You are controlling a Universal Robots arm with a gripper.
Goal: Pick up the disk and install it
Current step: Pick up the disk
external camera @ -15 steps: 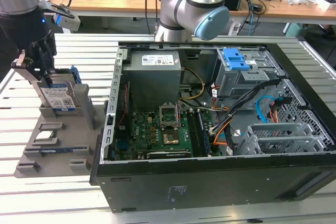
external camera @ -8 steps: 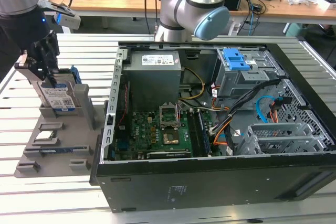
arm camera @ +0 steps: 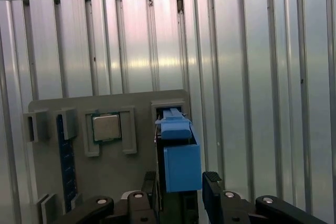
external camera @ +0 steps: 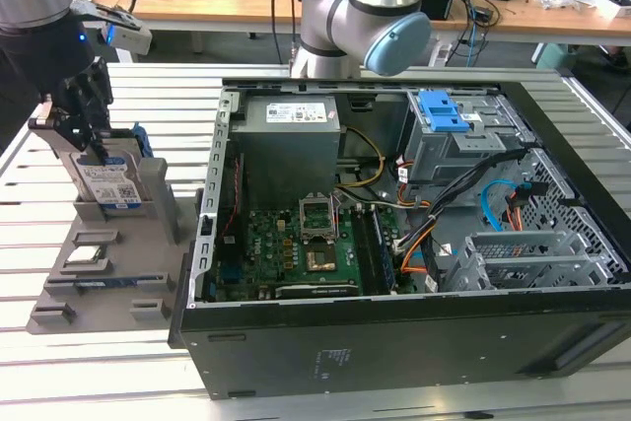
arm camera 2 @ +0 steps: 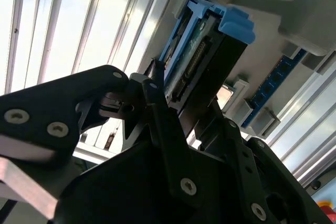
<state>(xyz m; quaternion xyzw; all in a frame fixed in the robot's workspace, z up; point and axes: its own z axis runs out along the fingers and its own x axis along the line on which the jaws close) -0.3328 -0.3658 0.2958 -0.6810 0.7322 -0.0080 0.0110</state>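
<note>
Your gripper (external camera: 87, 135) is down over the grey holder (external camera: 118, 278) at the exterior view's left, part open around the disk (external camera: 110, 182). The disk stands on edge in the holder, its labelled face towards the camera. In both wrist views a black finger (arm camera: 150, 183) sits at each side of the blue-framed disk (arm camera: 182, 163), but the fingers haven't closed on it, so don't treat it as gripped yet. From these angles you can't be sure whether the disk's lower end sits in its slot or just clear of it.

In the second wrist view the disk (arm camera 2: 210, 45) runs out from between the fingers (arm camera 2: 157, 111), with the blue bracket at its far end.

A square chip (arm camera: 106, 127) lies flat in its own recess in the holder (arm camera: 113, 174), just beside the disk's slot. The open case (external camera: 394, 342) lies on the slatted table (external camera: 99, 382), next to the holder on the exterior view's right, its board and bays exposed.
</note>
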